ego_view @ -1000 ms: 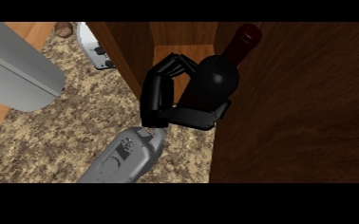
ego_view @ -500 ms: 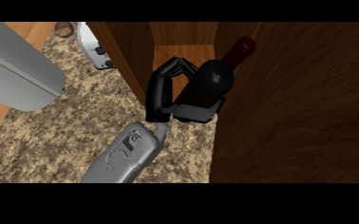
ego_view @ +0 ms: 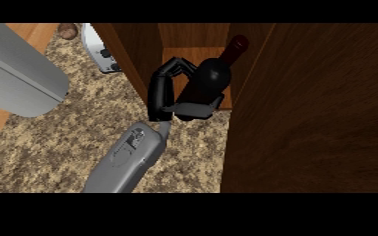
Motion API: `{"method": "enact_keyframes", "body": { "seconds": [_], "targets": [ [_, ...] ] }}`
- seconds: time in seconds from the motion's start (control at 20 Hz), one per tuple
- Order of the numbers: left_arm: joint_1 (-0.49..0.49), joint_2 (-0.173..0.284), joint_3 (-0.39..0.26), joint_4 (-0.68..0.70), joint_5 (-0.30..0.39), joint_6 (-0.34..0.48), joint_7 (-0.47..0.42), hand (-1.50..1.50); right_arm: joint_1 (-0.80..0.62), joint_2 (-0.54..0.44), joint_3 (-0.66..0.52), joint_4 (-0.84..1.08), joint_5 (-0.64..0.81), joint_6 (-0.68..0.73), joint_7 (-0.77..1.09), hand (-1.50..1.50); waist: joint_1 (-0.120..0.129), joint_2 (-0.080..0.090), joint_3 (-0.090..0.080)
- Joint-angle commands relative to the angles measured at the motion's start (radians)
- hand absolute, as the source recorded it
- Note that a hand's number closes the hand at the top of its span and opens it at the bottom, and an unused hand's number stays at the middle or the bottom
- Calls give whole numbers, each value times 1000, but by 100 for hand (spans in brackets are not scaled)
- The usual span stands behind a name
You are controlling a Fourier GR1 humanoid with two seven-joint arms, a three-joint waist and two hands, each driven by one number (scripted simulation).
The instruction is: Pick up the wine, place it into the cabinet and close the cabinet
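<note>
Wine (ego_view: 209, 77) sitting tilted in left hand (ego_view: 168, 96), fingers curling round it at cabinet (ego_view: 303, 110) opening; neck maybe clipping door edge, tipping.

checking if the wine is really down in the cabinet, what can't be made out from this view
- Base of the wine bottle: partly hidden by the left hand curled round it, so whether it rests on the cabinet floor cannot be told.
- Cabinet interior: partly blocked by the hand and bottle.
- Right hand: no hand shows; a grey shape is cut off by the left edge.
- White appliance: partly hidden behind the cabinet's side wall.
</note>
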Motion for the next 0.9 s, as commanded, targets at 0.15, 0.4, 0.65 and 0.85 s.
{"method": "enact_keyframes", "body": {
  "seconds": [0.15,0.4,0.65,0.85],
  "targets": [
    [-33,0,60,76,42,-39,-56,150,-41,18,39,-69,-34,-37,71,-150,5,0,0],
    [-109,0,148,203,64,-114,-66,150,-44,-14,-51,-55,-115,-21,59,-150,0,1,0],
    [-160,4,185,257,63,-145,-37,150,114,36,11,-43,-74,37,-79,-150,0,1,0],
    [-248,45,227,393,90,-198,-49,150,80,45,59,-103,-29,-13,11,-150,-7,2,0]
  ]
}}
